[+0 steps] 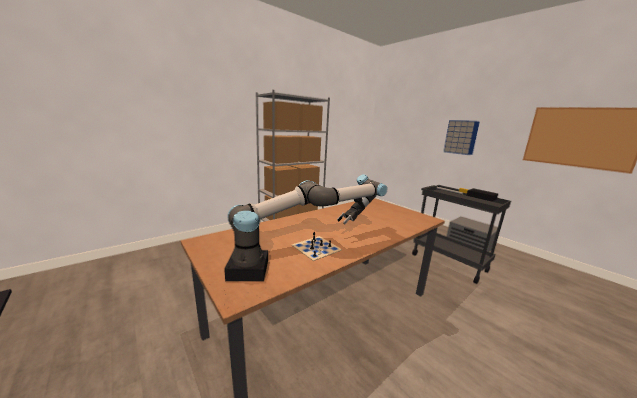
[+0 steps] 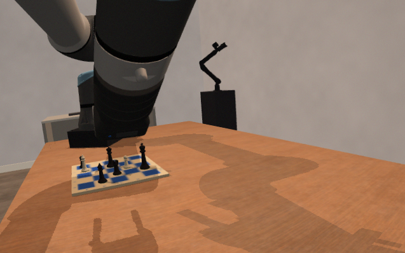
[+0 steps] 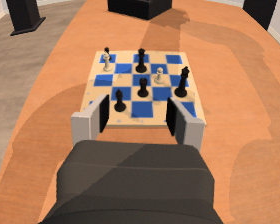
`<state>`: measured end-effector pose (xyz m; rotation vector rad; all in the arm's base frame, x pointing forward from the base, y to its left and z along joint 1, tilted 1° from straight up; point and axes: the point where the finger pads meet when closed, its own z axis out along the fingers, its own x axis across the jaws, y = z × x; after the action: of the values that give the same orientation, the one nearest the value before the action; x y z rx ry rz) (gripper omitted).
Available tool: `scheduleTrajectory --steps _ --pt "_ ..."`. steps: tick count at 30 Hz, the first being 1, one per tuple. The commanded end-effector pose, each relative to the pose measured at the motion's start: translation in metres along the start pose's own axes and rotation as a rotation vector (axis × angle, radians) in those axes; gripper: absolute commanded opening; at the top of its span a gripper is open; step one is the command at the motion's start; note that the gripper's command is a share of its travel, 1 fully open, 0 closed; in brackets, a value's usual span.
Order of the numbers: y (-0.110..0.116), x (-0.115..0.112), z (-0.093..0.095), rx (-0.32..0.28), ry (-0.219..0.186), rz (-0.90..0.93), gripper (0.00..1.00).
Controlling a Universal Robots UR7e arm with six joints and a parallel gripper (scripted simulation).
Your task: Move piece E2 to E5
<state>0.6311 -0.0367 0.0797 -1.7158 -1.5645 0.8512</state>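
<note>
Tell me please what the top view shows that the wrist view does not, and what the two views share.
Only the top view shows the whole arm stretched over the table, the shelf rack with boxes, the black cart, the cork board and the table's legs. Only the wrist view shows the gripper from behind, jaws wide apart and holding nothing, framing the near edge of the chessboard, with single black and white pieces told apart. Both show the orange table, the chessboard with its pieces upright, and the arm's black base.
</note>
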Motion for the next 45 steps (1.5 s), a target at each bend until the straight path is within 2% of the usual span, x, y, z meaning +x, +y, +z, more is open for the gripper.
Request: scheduleTrajectory --steps 1,10,12,27,29,37,44,45 --pt "-0.003 -0.005 -0.004 -0.026 0.008 -0.004 1.00" --pt "-0.009 -0.018 -0.011 -0.093 0.028 -0.017 1.00" --pt "-0.009 -0.018 -0.011 -0.093 0.028 -0.017 1.00" --pt "-0.032 -0.047 -0.013 -0.264 0.065 -0.046 1.00" --pt "-0.032 -0.047 -0.013 -0.264 0.065 -0.046 1.00" --pt "-0.051 -0.062 -0.004 -0.376 0.078 -0.062 1.00" --pt "-0.070 -0.073 0.012 -0.479 0.081 -0.075 1.00" --pt "-0.070 -0.073 0.012 -0.479 0.081 -0.075 1.00"
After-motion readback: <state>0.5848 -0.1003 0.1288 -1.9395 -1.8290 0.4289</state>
